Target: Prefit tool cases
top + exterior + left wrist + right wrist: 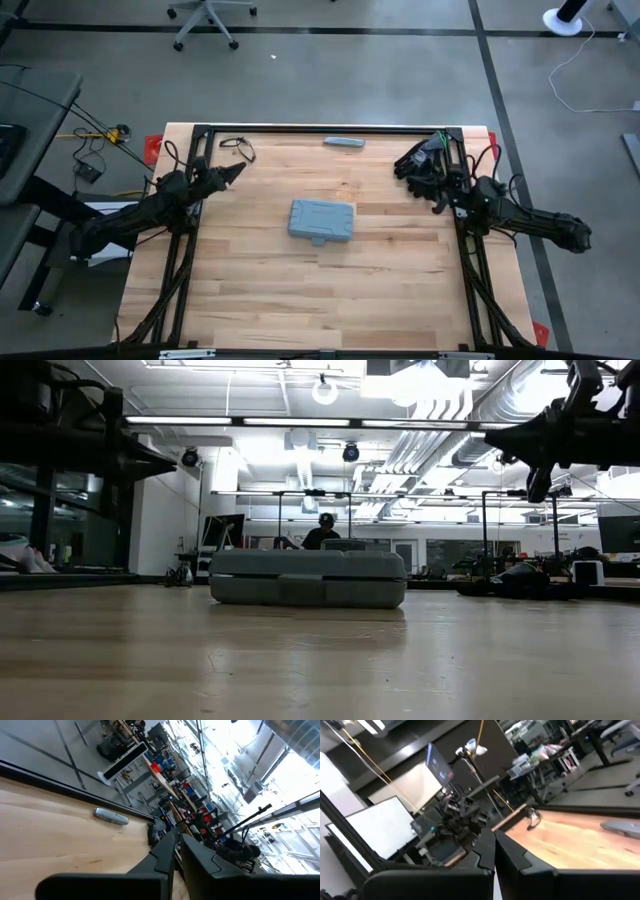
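Your case sits shut at mid-table, both arms parked well clear of it.

The blue-grey moulded plastic tool case (322,221) lies flat on the wooden table (300,300), its long axis running left to right between the arms and its latch tab on the near edge. Your left gripper (236,172) hangs at the far left, fingers nearly pressed together on nothing; your right gripper (440,205), fingers pressed together and empty, hangs beside the black gloves (420,160). Neither arm is clearly nearer.
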You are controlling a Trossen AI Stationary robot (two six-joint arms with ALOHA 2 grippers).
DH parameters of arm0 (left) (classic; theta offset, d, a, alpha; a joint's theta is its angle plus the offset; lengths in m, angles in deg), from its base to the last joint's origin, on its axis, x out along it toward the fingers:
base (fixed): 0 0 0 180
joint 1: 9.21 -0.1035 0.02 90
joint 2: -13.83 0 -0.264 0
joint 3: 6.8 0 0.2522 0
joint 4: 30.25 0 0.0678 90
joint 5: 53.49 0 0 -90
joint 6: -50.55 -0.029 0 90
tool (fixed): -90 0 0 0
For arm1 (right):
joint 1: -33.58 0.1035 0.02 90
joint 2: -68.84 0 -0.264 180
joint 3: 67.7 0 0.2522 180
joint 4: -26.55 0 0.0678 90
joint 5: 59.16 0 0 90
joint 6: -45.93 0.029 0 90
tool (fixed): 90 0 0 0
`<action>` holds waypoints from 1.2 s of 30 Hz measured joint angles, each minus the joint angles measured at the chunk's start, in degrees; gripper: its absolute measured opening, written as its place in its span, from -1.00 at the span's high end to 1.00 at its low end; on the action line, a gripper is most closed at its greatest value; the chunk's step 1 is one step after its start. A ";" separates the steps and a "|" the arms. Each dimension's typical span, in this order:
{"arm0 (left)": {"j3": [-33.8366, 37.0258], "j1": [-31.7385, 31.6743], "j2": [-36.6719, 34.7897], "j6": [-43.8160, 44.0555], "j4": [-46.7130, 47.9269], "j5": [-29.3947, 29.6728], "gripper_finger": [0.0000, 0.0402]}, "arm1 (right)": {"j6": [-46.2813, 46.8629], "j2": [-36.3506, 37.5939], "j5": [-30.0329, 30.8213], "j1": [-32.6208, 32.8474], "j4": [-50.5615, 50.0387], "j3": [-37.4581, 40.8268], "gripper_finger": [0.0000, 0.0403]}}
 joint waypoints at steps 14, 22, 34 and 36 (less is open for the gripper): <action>0.00 0.00 0.00 -0.04 0.02 -0.01 0.88 | 0.00 0.00 -0.02 0.00 -3.91 0.02 1.00; 0.00 0.00 0.00 -0.04 0.02 -0.01 0.88 | -0.02 0.00 -0.02 0.00 -3.92 0.02 1.00; 0.00 0.00 0.00 -0.05 0.03 -0.02 0.88 | -0.02 0.00 -0.04 0.00 -3.92 0.04 1.00; 0.00 -0.02 0.00 -0.05 0.02 -0.01 0.88 | -0.01 0.00 -0.04 0.00 -3.92 0.04 1.00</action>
